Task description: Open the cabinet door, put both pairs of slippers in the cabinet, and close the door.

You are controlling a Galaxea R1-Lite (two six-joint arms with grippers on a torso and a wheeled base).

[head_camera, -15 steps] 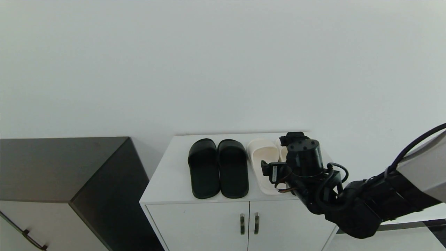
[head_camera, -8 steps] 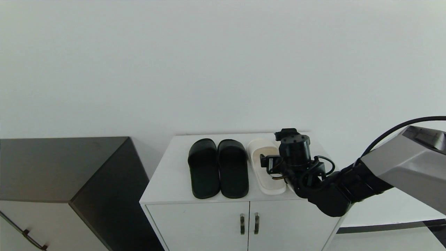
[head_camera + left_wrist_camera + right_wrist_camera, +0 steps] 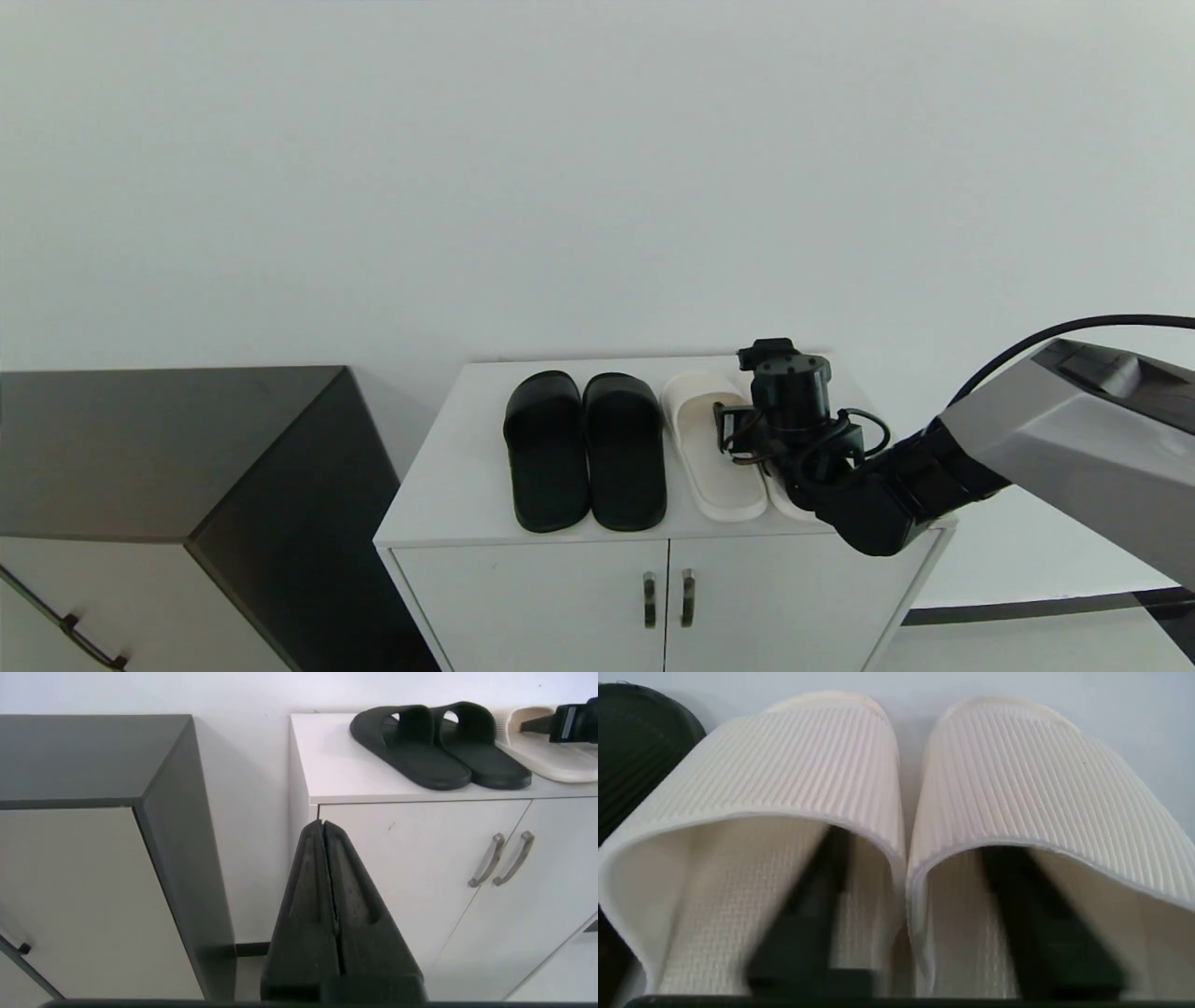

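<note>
Right arm outstretched, right tool point(image 3: 917, 854) splayed inside two white slippers point(image 3: 709, 457) atop the cabinet point(image 3: 448, 485); two black slippers point(image 3: 625, 457) alongside; left tool point(image 3: 334, 905) clenched.

Black slippers point(image 3: 585, 453), white slippers point(image 3: 714, 467), atop closed white cabinet point(image 3: 532, 597)

No text, label, brand, number or sign can be read on the white cabinet point(image 3: 448, 471), the black slippers point(image 3: 583, 457) and white slippers point(image 3: 709, 462) on top, or the dark cabinet point(image 3: 140, 448) beside it.
</note>
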